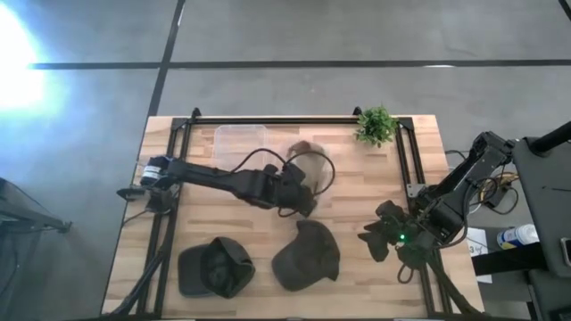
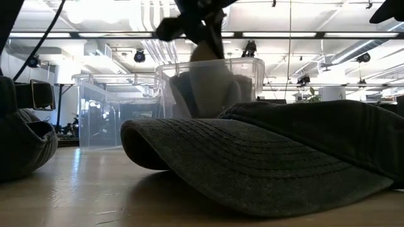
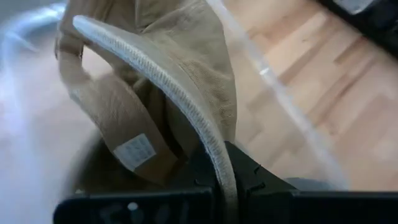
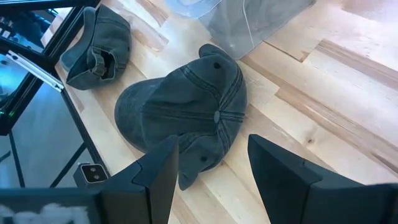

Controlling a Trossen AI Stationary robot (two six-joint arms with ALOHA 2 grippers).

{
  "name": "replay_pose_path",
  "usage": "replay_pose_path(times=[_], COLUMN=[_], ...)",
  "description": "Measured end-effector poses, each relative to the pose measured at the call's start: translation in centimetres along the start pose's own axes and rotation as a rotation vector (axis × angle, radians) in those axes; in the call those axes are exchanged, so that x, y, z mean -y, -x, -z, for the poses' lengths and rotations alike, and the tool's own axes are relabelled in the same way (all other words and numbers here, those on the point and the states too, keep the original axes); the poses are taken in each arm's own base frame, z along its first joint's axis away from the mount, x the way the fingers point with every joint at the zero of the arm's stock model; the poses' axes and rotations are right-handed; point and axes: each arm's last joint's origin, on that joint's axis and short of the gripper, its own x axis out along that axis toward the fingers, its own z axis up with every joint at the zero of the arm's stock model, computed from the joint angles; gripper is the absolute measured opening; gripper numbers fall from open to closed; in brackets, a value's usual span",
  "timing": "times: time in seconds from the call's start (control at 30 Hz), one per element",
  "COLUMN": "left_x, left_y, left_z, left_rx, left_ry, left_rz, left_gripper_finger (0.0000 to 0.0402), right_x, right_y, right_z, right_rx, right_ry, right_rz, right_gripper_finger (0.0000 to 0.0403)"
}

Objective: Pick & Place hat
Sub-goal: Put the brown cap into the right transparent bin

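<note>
High view: your left claw (image 1: 302, 183) reaches across the wooden surface (image 1: 357, 267) and pinches a tan hat (image 1: 308, 153) at the edge of the clear bin (image 1: 234, 141); two dark hats lie nearer the front, one to the left (image 1: 214, 267) and one at centre (image 1: 308, 257), well apart from a small potted plant (image 1: 376, 125) at the far right corner, while your right claw (image 1: 379, 234) waits over the right side with fingers spread and nothing held. Low view: the centre dark hat (image 2: 265, 157) fills the foreground, its brim stiff and stitched, its crown slumped; behind it the tan hat (image 2: 205, 85) hangs at the bin (image 2: 243, 79), and the room shows ceiling lights and pipework. Left wrist view: the claw is pressed together on the tan hat's (image 3: 168, 93) brim edge, which looks firm, whereas the crown and strap drape limply, so judge the hat light and soft, and best taken by the brim. Right wrist view: the spread fingers (image 4: 158, 171) frame the centre dark hat (image 4: 186, 112) on the smooth planks.
</note>
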Motion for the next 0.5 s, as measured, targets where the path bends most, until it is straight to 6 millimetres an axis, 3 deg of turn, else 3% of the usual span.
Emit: replay_pose_path(times=[0.23, 0.5], left_x=[-1.6, -3.7], left_y=[-2.6, -5.3], left_z=[-0.9, 0.5], left_rx=[-0.071, -0.115], left_ry=[0.116, 0.123], left_rz=[0.052, -0.034], left_gripper_finger=[0.0007, 0.0014], right_x=[0.0, 0.1], right_y=[0.0, -0.1], right_z=[0.0, 0.1], right_rx=[0.000, 0.000], right_ry=[-0.029, -0.025], right_rz=[0.000, 0.004], right_gripper_finger=[0.0189, 0.0189])
